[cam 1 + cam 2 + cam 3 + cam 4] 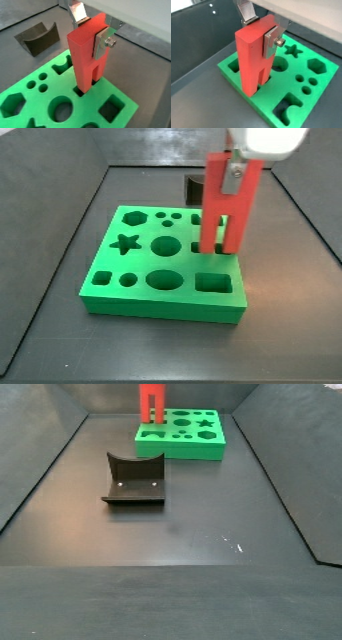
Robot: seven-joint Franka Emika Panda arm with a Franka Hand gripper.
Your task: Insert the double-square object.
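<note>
The double-square object (pixel 85 55) is a long red block, held upright over the green board (pixel 33 97). My gripper (pixel 91 31) is shut on its upper end, with one silver finger (pixel 103 42) flat against its side. Its two legs reach down to just above two square holes near the board's edge, and their tips are in view. The block (pixel 254 57), the gripper (pixel 261 29) and the board (pixel 314 82) also show in a wrist view. In a side view the block (pixel 227 213) stands at the board's (pixel 140 288) right side under the gripper (pixel 237 176).
The board has several other shaped holes: star, hexagon, circles, oval, square. A dark fixture (pixel 134 481) stands on the floor in front of the board (pixel 187 442) and shows in a wrist view (pixel 39 37). Dark walls ring the floor.
</note>
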